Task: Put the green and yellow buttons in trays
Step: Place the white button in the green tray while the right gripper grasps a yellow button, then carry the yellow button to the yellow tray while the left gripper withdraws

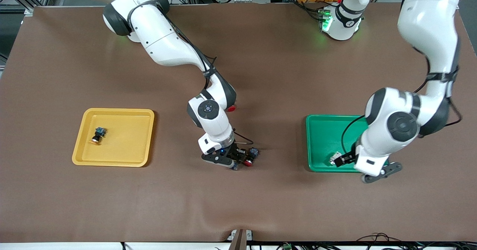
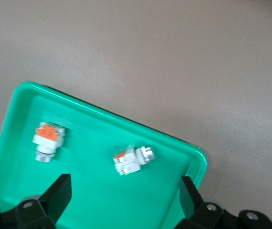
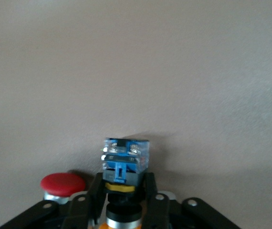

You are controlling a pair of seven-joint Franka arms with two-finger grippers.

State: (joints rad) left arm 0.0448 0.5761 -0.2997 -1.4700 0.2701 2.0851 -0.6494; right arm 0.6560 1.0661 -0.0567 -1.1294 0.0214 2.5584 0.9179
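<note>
- right gripper [image 3: 125, 202] is down at the brown table mat [image 1: 261, 75] around the middle of the table, between the two trays, fingers clenched on a black-bodied push-button switch with a blue end and a yellow cap [image 3: 124, 169]; the grip looks square across the body in the right wrist view
- a red-capped black switch [image 3: 62, 184] sits just beside the gripper; not one of ours, so it should stay put
- shallow yellow plastic tray [image 1: 113, 112] at the right arm's end of the table already has one matching blue-and-yellow switch [image 1: 98, 135] lying in it
- left gripper [image 2: 124, 200] hangs over the shallow green plastic tray [image 2: 26, 93] at the left arm's end, fingers spread wide and holding nothing; two white-bodied switches [image 2: 47, 140] [image 2: 132, 159] lie in that tray, well apart from each other
- what could bite: the red switch is so close that a lift could drag or nudge it; and the grasp sits near the cap end, so the heavier blue end might tip the switch in the fingers on the way to the yellow tray
- also the left gripper is well above the green tray; a sloppy descent could clip the rim and shuffle those white switches
</note>
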